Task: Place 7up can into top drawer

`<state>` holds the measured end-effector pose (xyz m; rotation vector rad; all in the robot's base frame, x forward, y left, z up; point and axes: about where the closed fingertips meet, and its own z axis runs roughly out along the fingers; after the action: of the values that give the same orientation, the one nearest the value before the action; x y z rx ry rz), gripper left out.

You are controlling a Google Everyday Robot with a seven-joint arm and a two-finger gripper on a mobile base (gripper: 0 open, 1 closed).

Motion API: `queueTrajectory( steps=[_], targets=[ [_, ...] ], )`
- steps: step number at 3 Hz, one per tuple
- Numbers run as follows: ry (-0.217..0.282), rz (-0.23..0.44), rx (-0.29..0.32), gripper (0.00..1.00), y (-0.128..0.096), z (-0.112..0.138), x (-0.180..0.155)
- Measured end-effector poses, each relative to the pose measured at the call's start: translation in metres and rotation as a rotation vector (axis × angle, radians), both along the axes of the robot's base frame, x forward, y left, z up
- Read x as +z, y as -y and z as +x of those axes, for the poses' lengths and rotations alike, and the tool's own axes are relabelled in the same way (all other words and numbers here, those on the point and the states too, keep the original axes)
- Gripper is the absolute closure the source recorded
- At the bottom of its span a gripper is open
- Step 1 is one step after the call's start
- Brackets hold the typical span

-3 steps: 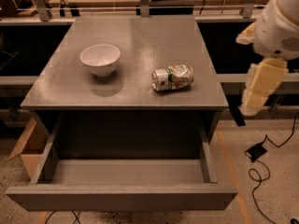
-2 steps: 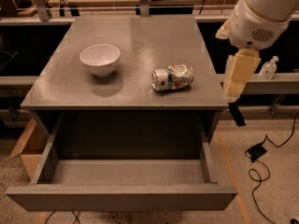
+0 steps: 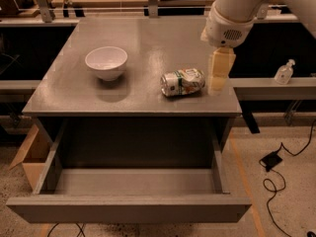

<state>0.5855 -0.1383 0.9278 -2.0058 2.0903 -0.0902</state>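
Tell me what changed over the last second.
The gripper swung left, from beyond the cabinet's right edge to over the cabinet top. It now hangs close beside the right end of the can. Nothing was taken hold of or let go. The can, the bowl and the open drawer stayed as they were.
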Motion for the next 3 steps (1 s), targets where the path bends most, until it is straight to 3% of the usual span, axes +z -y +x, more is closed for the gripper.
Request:
queueTrajectory(
  steps=[1, 3],
  targets=[
    [-0.034, -0.021, 0.042, 0.0, -0.024, 0.022, -0.025],
    [-0.094, -0.062, 0.111, 0.0, -0.055, 0.033, -0.065]
  ],
)
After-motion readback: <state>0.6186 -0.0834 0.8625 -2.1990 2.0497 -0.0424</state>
